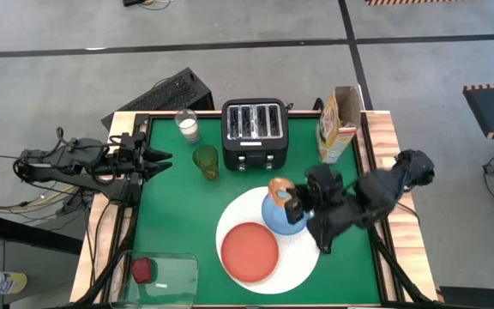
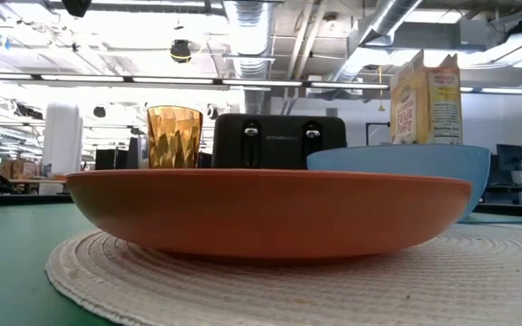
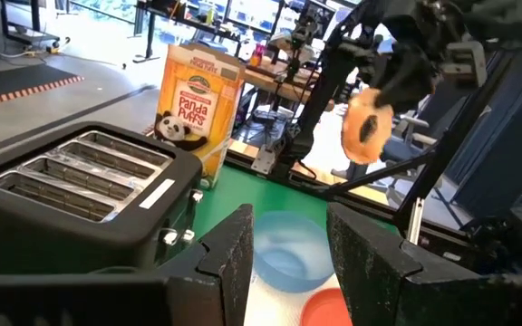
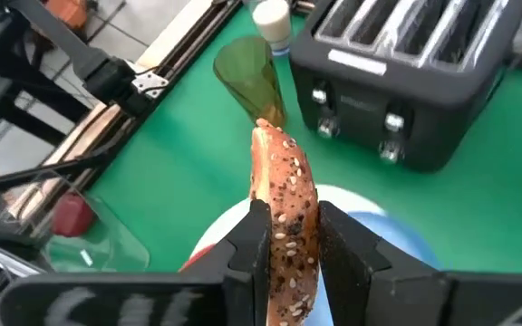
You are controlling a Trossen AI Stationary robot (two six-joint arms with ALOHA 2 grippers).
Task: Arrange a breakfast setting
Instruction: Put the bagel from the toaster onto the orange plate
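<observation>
A seeded ring-shaped bagel (image 1: 279,187) hangs in the air over the blue bowl (image 1: 281,219), with my right gripper (image 1: 292,204) shut on it. The bowl and a larger orange-red plate (image 1: 250,251) rest on a large white round woven mat (image 1: 303,262). A dark red food piece (image 1: 142,270) lies in a clear container at the near left corner. My left gripper (image 1: 159,160) waits open at the table's left edge with nothing between its fingers (image 3: 234,263). My right gripper pinches the bagel by its two flat faces (image 4: 284,217), one finger on each. The fingers come from the table's right side, slanting down. The bagel stands on edge, sticks out beyond the fingertips and is lifted clear above the bowl.
A black toaster (image 1: 254,133) stands at the far middle, with a cereal box (image 1: 337,127) to its right. A glass of milk (image 1: 187,126) and an amber-green tumbler (image 1: 205,161) stand to its left. The clear container (image 1: 165,276) fills the near left corner.
</observation>
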